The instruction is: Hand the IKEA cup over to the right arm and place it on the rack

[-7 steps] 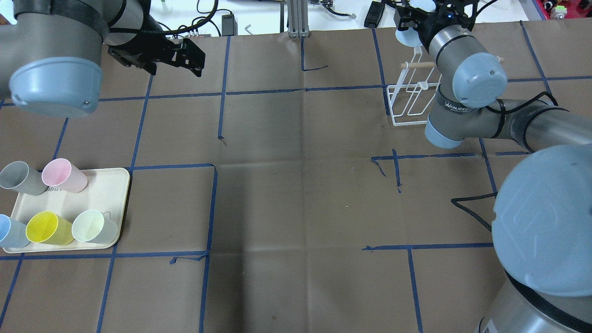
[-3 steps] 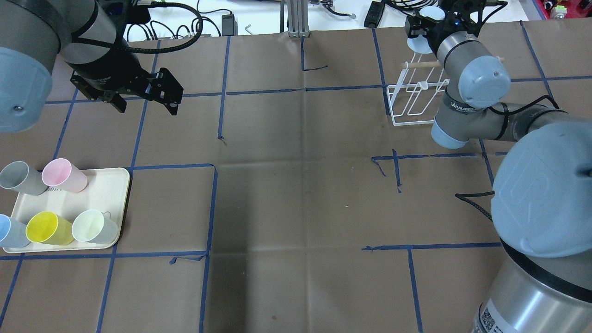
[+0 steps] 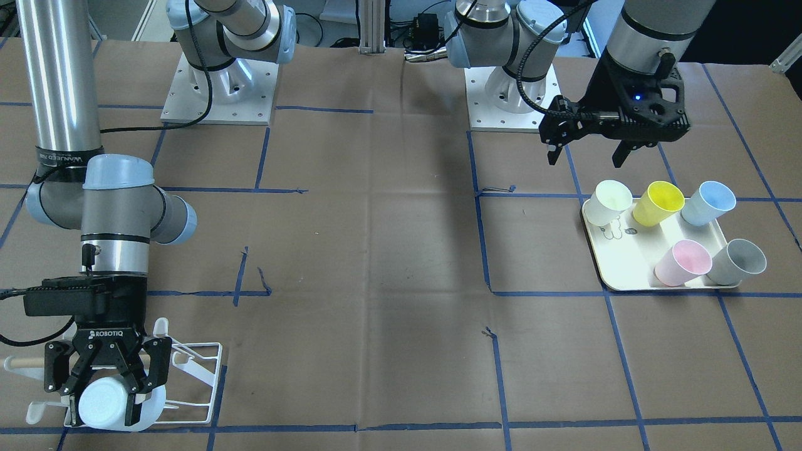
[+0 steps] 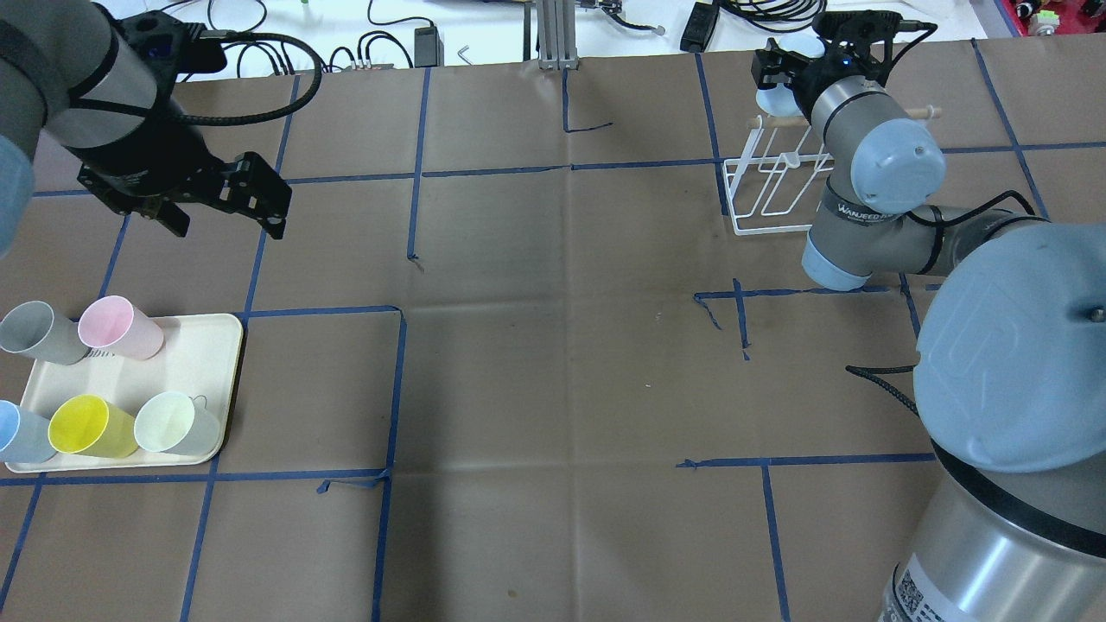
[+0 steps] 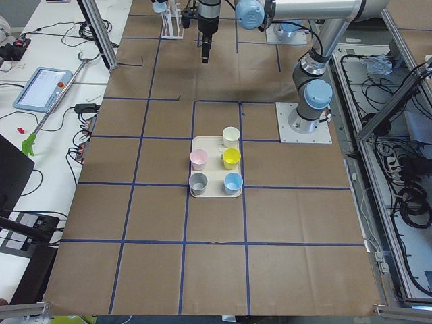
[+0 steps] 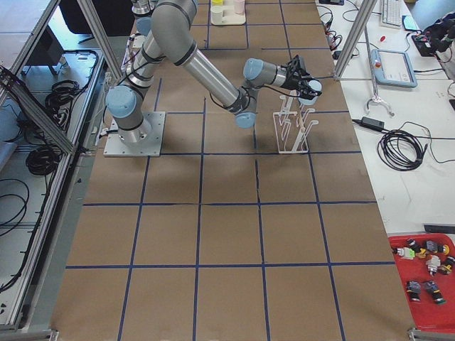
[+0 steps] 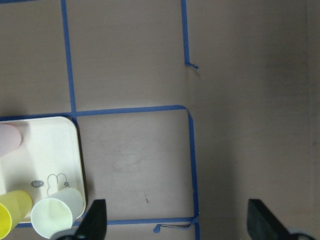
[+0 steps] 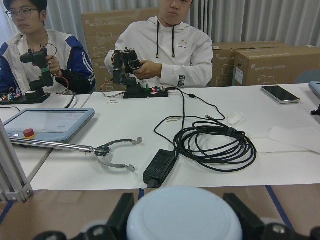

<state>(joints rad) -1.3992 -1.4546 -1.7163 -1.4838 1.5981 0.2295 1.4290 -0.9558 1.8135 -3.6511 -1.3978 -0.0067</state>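
A pale blue IKEA cup (image 3: 102,405) is clamped between the fingers of my right gripper (image 3: 105,393), which is shut on it. The cup's base faces up. It hangs over the far end of the white wire rack (image 3: 202,369), by the wooden dowel (image 4: 791,122). Whether the cup touches a prong I cannot tell. In the overhead view the cup (image 4: 772,97) peeks out past the right gripper (image 4: 780,76), beyond the rack (image 4: 762,195). The right wrist view shows the cup's base (image 8: 184,215) at the bottom. My left gripper (image 4: 226,226) is open and empty above the table, short of the tray.
A cream tray (image 4: 186,367) at the near left holds several cups standing upright: grey (image 4: 34,333), pink (image 4: 119,328), yellow (image 4: 88,426), pale green (image 4: 174,423) and blue. Beyond the table's far edge is a white desk (image 8: 125,125) with cables and two seated people.
My left arm has swung down and left toward the tray, its gripper still open. My right gripper has shifted slightly with the cup at the rack's far end.
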